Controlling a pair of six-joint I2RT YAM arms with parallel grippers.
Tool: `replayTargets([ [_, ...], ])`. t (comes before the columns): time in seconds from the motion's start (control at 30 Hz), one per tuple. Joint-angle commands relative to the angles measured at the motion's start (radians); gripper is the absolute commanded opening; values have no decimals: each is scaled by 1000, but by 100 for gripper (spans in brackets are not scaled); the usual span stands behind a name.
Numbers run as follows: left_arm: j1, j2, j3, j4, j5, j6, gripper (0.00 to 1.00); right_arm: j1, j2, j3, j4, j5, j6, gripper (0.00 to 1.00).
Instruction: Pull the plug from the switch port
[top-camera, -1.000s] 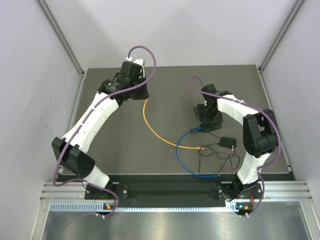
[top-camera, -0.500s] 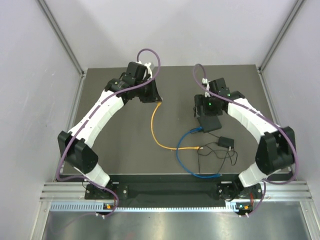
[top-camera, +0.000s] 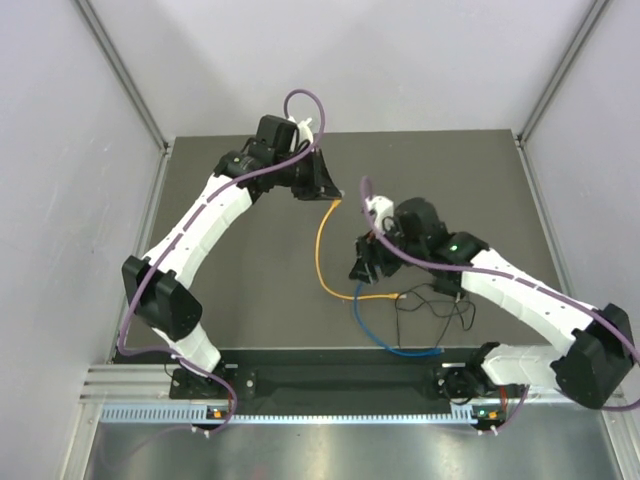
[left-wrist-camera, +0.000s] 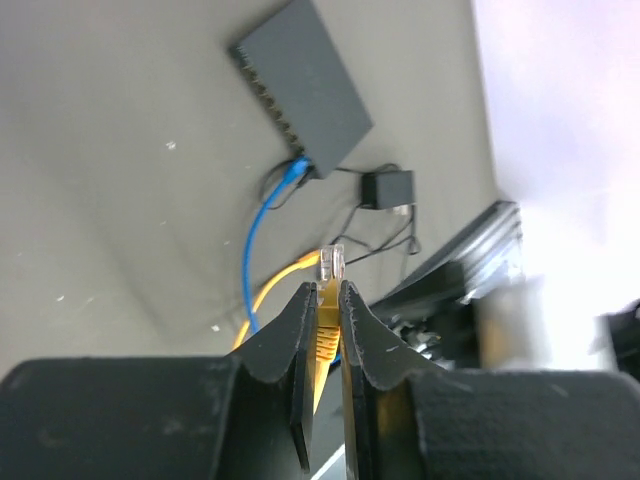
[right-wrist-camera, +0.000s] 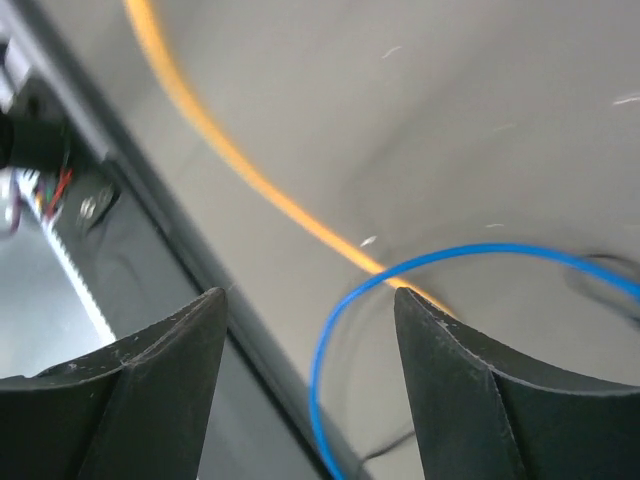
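The jaws of the left gripper (left-wrist-camera: 325, 290) were pressed on a yellow network cable (left-wrist-camera: 318, 340) just behind its clear plastic plug (left-wrist-camera: 330, 262), which stood free in the air, in no socket. From these jaws the switch, a flat matte-black rectangular box (left-wrist-camera: 310, 80), lay well apart, just right of the centre of the dark table (top-camera: 250, 270). Its long axis ran slantwise, and its socket row (left-wrist-camera: 272, 105) faced the left jaws. A blue network cable (left-wrist-camera: 252, 235) sat in the socket at the end of the row. The jaws of the right gripper (right-wrist-camera: 310, 297) were spread over the cables and held nothing. This arm was the nearer one and covered the box in the overhead view. I counted one box, two network cables and one small black cube adapter (left-wrist-camera: 388, 188) with a thin wire. By my judgement the yellow plug was already out.
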Motion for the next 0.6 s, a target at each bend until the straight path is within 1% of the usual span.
replayTargets([
  [0.0, 7, 8, 77, 46, 77, -51, 0, 104, 29, -1, 94, 2, 20, 67],
  [0.13, 14, 14, 80, 108, 153, -157, 0, 180, 86, 48, 131, 45, 15, 67],
  [0.17, 14, 14, 81, 134, 167, -174, 0, 200, 92, 53, 139, 84, 14, 68],
  [0.23, 13, 11, 80, 158, 198, -217, 0, 208, 115, 68, 152, 98, 14, 68],
  [0.37, 14, -1, 75, 188, 210, -254, 0, 231, 167, 103, 174, 100, 18, 68],
  [0.47, 14, -10, 57, 216, 236, -292, 0, 245, 205, 123, 178, 163, 20, 63],
  [0.5, 14, -20, 40, 237, 239, -309, 0, 247, 219, 126, 182, 173, 21, 56],
  [0.57, 13, -29, 25, 250, 243, -317, 0, 247, 230, 133, 176, 209, 32, 46],
])
